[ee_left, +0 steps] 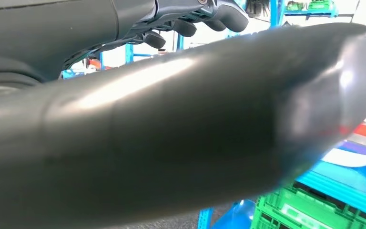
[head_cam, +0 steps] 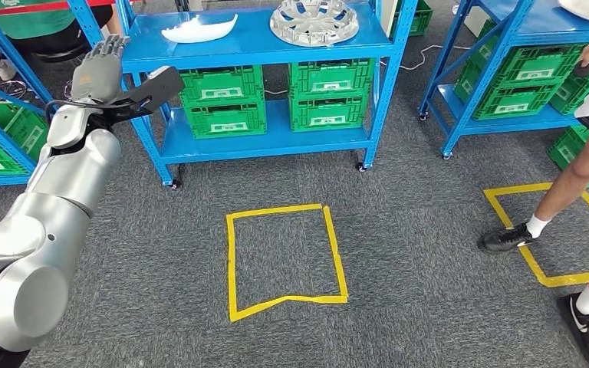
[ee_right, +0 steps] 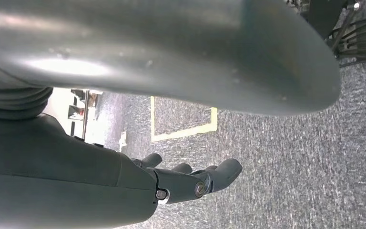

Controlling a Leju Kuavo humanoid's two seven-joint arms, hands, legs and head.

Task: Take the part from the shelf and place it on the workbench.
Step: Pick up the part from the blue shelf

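glossy silver hubcap (head_cam: pixel 314 21), smooth white part (head_cam: pixel 198 30), glossy blue metal shelf (head_cam: pixel 253 46), ribbed green plastic crates (head_cam: pixel 224 100), rough grey carpet (head_cam: pixel 414 253)

A workshop or parts store: a blue steel shelf (head_cam: pixel 261 46) on castors holds green crates (head_cam: pixel 224 100) below a hubcap (head_cam: pixel 314 21), and yellow tape squares (head_cam: pixel 285 261) mark the grey carpet in front of it.

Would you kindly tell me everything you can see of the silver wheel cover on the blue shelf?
The silver wheel cover is a round, spoked disc that looks like metallic-painted plastic. It lies flat on the top board of the middle blue shelf, toward its right end, apart from the white part on the same board. Nothing else touches it.
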